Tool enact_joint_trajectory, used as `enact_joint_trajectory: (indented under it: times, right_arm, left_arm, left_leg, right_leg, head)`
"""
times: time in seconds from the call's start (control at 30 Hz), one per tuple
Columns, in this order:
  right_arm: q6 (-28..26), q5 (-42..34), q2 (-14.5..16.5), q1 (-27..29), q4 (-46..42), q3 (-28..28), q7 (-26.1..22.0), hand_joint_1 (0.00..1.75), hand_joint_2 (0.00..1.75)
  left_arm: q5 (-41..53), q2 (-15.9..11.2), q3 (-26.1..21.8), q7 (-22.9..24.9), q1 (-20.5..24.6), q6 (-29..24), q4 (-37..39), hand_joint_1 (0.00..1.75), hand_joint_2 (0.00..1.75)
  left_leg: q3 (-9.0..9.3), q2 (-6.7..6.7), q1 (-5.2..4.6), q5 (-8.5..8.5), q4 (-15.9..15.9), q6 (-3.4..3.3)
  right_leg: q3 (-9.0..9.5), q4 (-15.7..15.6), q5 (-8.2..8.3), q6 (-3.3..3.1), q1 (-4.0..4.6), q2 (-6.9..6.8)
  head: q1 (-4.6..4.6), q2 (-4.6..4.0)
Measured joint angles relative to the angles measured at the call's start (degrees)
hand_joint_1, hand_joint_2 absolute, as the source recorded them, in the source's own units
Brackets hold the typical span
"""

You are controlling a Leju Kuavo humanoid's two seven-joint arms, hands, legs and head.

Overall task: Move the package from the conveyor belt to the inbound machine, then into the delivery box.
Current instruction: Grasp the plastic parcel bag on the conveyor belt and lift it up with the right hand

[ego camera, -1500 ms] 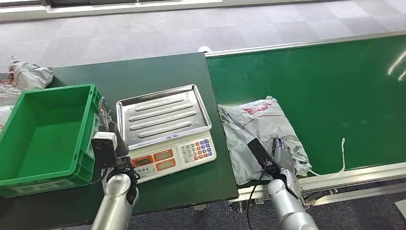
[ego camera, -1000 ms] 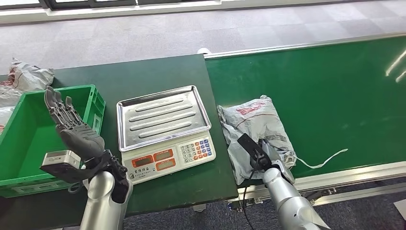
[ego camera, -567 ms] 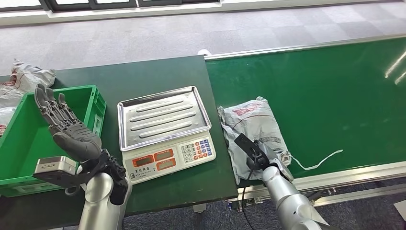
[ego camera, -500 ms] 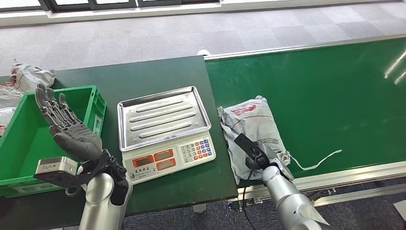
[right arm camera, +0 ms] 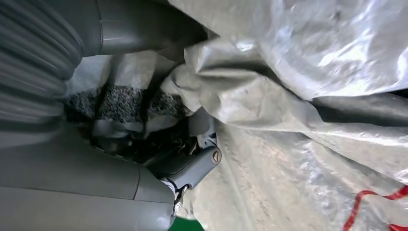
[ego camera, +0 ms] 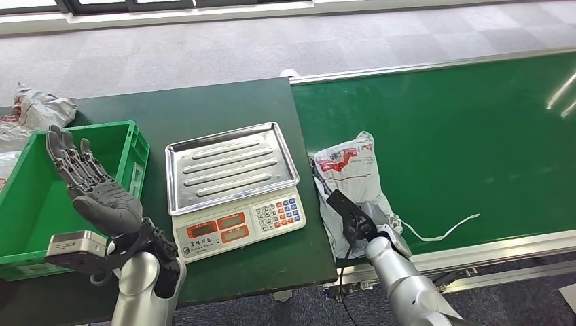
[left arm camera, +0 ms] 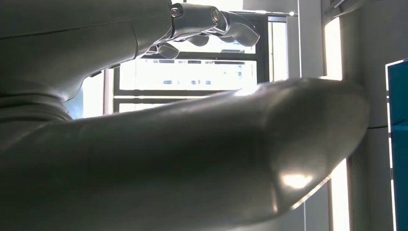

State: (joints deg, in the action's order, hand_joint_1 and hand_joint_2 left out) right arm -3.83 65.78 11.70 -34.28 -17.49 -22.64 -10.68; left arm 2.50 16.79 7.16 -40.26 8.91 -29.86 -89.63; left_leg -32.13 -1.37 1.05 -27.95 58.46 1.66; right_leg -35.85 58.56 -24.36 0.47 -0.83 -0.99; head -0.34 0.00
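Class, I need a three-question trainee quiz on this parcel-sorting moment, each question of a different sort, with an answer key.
1. True or false: the package lies on the scale tray.
2. Which hand grips the package? A) left hand B) right hand
3. Fill in: the raised left hand, holding nothing, is in front of the green ____.

Key: 1 false, it is on the conveyor belt; 2 B; 3 crate.

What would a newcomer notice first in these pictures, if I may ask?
The crumpled grey plastic package with red print at the near left edge of the green conveyor belt, gripped by the right hand. Then the left hand, raised with fingers spread beside the green plastic crate.
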Motion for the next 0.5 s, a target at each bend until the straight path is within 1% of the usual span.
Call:
enact_joint_trajectory:
  times: [0.07, 0.13, 0.2, 0.27, 0.33, 0.4, 0.43, 0.5]
  right_arm:
    - [-2.33, 1.87, 0.29, -0.08, -0.07, 1.26, -0.27, 1.75, 1.75]
    - [-5.20, 2.26, 0.77, -0.14, -0.65, 2.55, -2.30, 1.75, 1.75]
    - [-10.12, 0.75, 1.69, 0.01, -2.69, 3.64, -5.71, 1.75, 1.75]
    - [-17.23, -3.08, 2.99, 1.11, -7.86, 4.63, -9.17, 1.75, 1.75]
    - [-25.31, -8.88, 4.34, 4.07, -17.75, 6.32, -11.19, 1.75, 1.75]
    - [-32.14, -14.37, 5.36, 8.13, -30.57, 8.98, -12.21, 1.75, 1.75]
    - [-34.29, -16.30, 5.78, 10.14, -37.08, 10.22, -12.88, 1.75, 1.75]
    - [-35.99, -18.66, 6.59, 14.04, -49.96, 11.80, -14.61, 1.75, 1.75]
  left_arm:
    - [0.35, -0.07, -0.05, 0.00, -0.34, 0.00, -0.29, 0.00, 0.00]
    - [0.74, -0.14, -0.23, 0.00, -0.85, -0.07, -0.75, 0.00, 0.00]
    - [1.05, -0.25, -0.56, 0.00, -1.49, -0.42, -1.37, 0.00, 0.00]
    - [1.29, -0.36, -0.88, 0.00, -2.19, -0.88, -1.99, 0.00, 0.00]
    - [1.50, -0.41, -1.13, 0.00, -2.80, -1.05, -2.37, 0.00, 0.00]
    - [1.65, -0.42, -1.29, 0.00, -3.14, -1.08, -2.47, 0.00, 0.00]
    - [1.68, -0.42, -1.32, 0.00, -3.21, -1.17, -2.46, 0.00, 0.00]
    - [1.73, -0.42, -1.33, 0.00, -3.26, -1.73, -2.41, 0.00, 0.00]
  left_leg:
    - [-0.09, 0.01, 0.00, 0.00, 0.00, 0.00]
    - [-0.16, 0.00, 0.00, 0.00, 0.00, 0.00]
    - [-0.25, -0.01, 0.00, 0.03, 0.00, 0.01]
    - [-0.30, 0.03, -0.01, 0.07, 0.01, 0.02]
    - [-0.34, 0.18, -0.01, 0.09, 0.01, 0.01]
    - [-0.41, 0.33, -0.01, 0.10, 0.01, 0.01]
    - [-0.44, 0.36, -0.01, 0.09, 0.00, 0.02]
    - [-0.49, 0.36, -0.03, 0.06, 0.00, 0.01]
  right_leg:
    - [-0.06, 0.01, 0.00, 0.00, 0.00, 0.00]
    - [-0.14, 0.01, 0.01, 0.00, 0.00, 0.00]
    - [-0.27, 0.02, 0.02, 0.00, 0.00, 0.00]
    - [-0.37, 0.03, 0.02, -0.01, 0.00, -0.02]
    - [-0.38, 0.03, 0.00, -0.01, 0.01, -0.16]
    - [-0.40, 0.03, -0.03, -0.02, 0.01, -0.30]
    - [-0.42, 0.03, -0.04, -0.02, 0.01, -0.32]
    - [-0.48, 0.02, -0.07, 0.01, 0.00, -0.31]
  head:
    - [-0.01, 0.00]
    - [-0.01, 0.00]
    - [-0.01, 0.00]
    - [-0.01, 0.00]
    - [-0.01, 0.00]
    - [-0.01, 0.00]
    - [-0.01, 0.00]
    - [-0.01, 0.00]
